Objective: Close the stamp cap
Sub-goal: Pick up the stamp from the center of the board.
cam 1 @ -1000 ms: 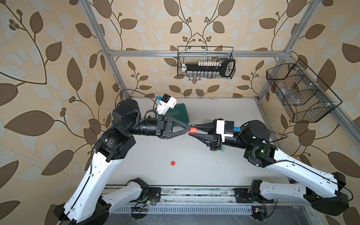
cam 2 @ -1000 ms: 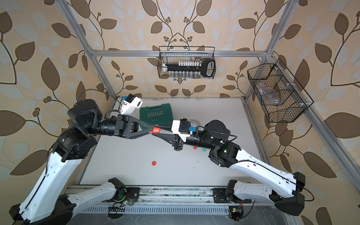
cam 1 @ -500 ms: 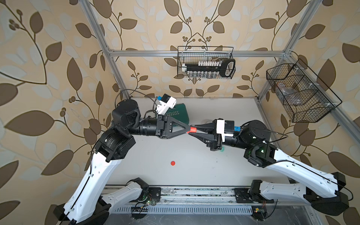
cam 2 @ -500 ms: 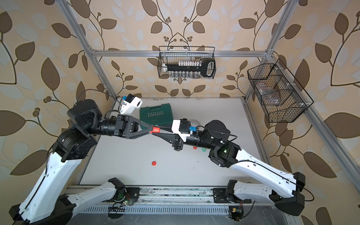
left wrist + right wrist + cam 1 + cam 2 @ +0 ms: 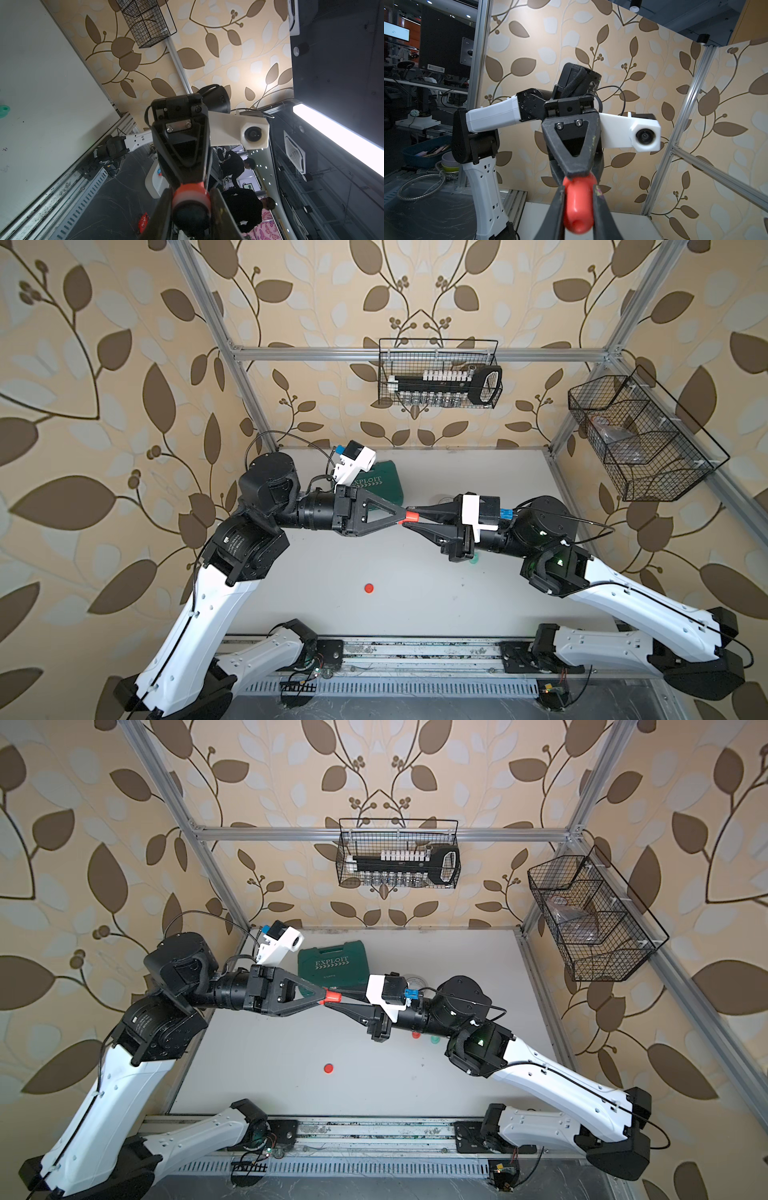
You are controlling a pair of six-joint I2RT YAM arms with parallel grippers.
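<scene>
Leaf-patterned wallpaper backs a white counter [image 5: 415, 605], and above it the two arms meet tip to tip. A small red stamp [image 5: 412, 514] hangs in the air between them, roughly level.

The left claw [image 5: 402, 519] is clenched on one end of it. In the left wrist view its fingers [image 5: 218, 203] press both sides of a red band with a dark round end. The right claw [image 5: 410, 518] grasps the other end, its fingers [image 5: 556, 207] tight against the red body in the right wrist view. Whether the cap is fully seated I cannot tell.

Below the claws, nearer the arm bases, a red disc [image 5: 368, 588] lies on the counter. Beyond the left claw, toward the back wall, sits a green case [image 5: 334, 965]. Under the right wrist lie a red bit [image 5: 416, 1035] and a green bit [image 5: 435, 1039].
</scene>
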